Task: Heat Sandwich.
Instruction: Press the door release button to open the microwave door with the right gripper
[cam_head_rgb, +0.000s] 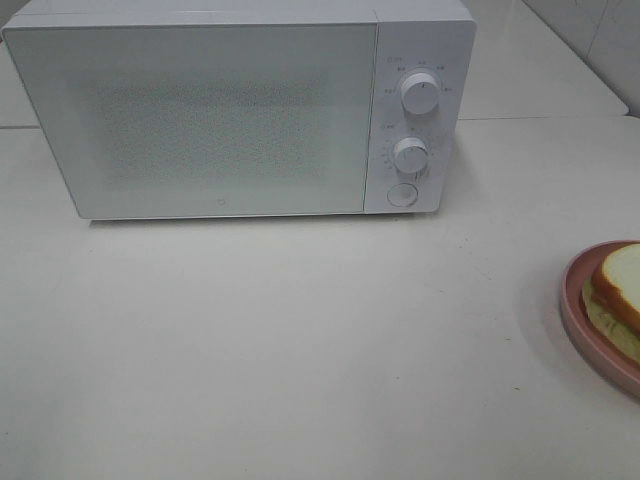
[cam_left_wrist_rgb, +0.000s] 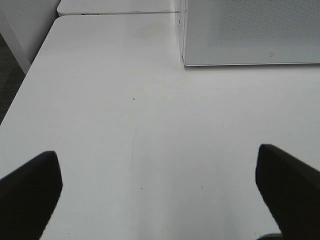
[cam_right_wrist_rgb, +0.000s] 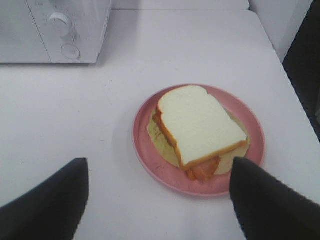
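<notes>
The sandwich, white bread with tan crust over pale and orange filling, lies on a round pink plate. In the high view the sandwich and plate sit at the table's right edge, partly cut off. My right gripper hovers open just short of the plate, its dark fingers spread wide. My left gripper is open over bare white table, nothing between its fingers. Neither gripper shows in the high view.
A white microwave stands at the back of the table with its door shut, two knobs and a round button on its right panel. Its corner appears ahead of the left gripper. The table edge runs close beside the plate.
</notes>
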